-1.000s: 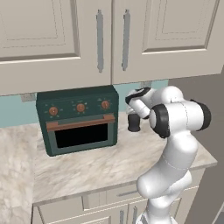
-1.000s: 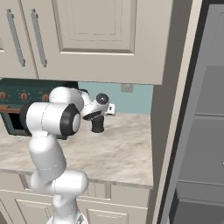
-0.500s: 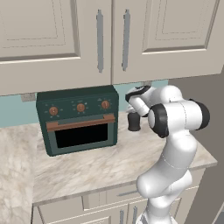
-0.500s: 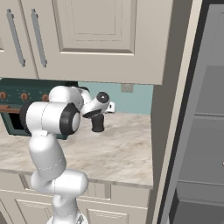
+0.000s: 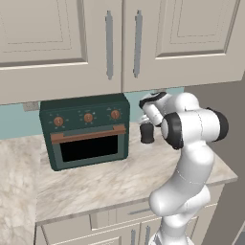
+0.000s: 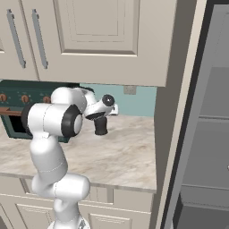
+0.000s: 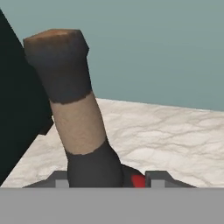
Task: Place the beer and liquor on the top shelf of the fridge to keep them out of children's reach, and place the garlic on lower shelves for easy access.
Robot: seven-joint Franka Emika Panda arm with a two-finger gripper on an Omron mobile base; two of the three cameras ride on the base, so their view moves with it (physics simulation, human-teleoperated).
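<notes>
Wall cabinets (image 5: 119,43) across the top, cream, with two vertical grey handles at the centre seam. Fridge (image 6: 210,147) at the right edge of the right base view, tall and dark grey, with grey shelf plates visible inside. Well apart from the bottle, beyond a cream side panel.

Countertop (image 5: 95,179) below the cabinets, pale marbled stone, with a teal backsplash behind. Oven (image 5: 86,131) standing on the counter toward the left, dark green, with three orange knobs and a dark window.

Arm (image 5: 191,143) rising from the base, white with dark joints, bent forward and down toward the back of the counter.

Liquor (image 5: 147,134) upright on the counter, just beside the right side of the oven, near the backsplash. Squat black body; in the hand view, a tan band on the neck and a dark cap with a brownish top.

Gripper (image 5: 146,120) at the liquor, reaching in from the side. Fingertips (image 7: 155,178) on either side of the bottle's shoulder. Jaws partly closed; cannot tell whether clamped on the glass.
</notes>
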